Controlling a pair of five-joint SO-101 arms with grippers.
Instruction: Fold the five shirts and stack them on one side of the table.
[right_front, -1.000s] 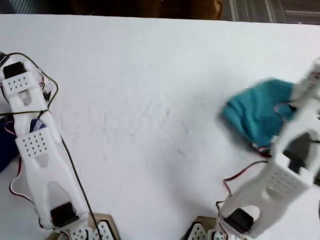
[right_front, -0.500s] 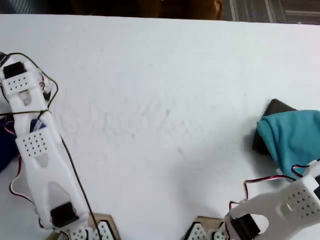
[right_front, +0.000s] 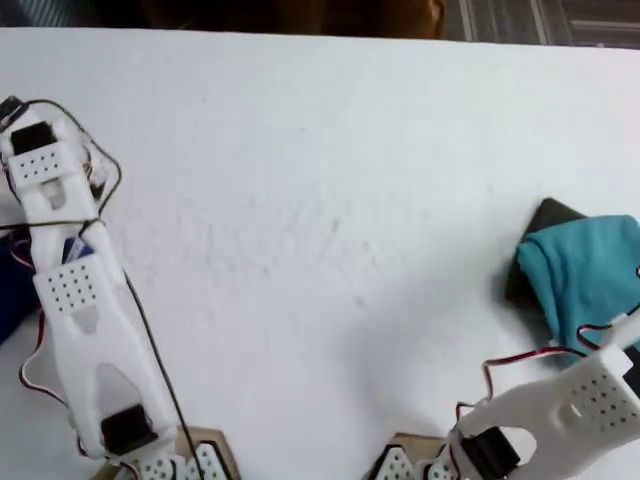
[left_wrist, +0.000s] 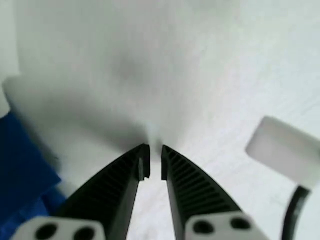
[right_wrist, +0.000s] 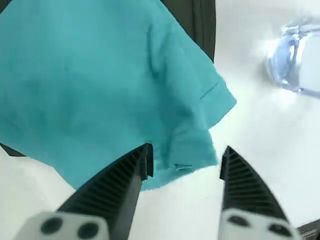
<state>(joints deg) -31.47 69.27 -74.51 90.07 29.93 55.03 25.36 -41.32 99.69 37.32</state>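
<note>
Folds show across the teal shirt (right_front: 585, 275), which lies bunched at the right edge of the white desk (right_front: 300, 200), on the side where the right arm (right_front: 560, 405) stands. It rests on top of a black cloth (right_front: 545, 218). A corner of that cloth sticks out from under it toward the far side of the desk, and a dark strip shows along the shirt's inner edge.

From the right wrist, the right pincer (right_wrist: 185, 162) is wide open and holds nothing. The teal shirt (right_wrist: 100, 85) spreads out just beyond its fingertips. One hemmed corner of the shirt hangs into the gap between the two fingers, nearer to one fingertip than the other. Whether the fabric touches either finger cannot be told. The black cloth (right_wrist: 200, 25) shows past the shirt's far edge, and a clear plastic object (right_wrist: 295, 60) lies on the desk off to one side, apart from the shirt.

The left arm (right_front: 70, 290) stretches along the left edge of the desk, well apart from the teal shirt. The left pincer (left_wrist: 154, 161) is all but closed, with only a thin slit between its tips and nothing gripped, and it points at bare white desk. A blue cloth (left_wrist: 20, 170) lies just beside it; from above, the blue cloth (right_front: 10, 290) peeks out at the desk's left edge beside the arm.
</note>
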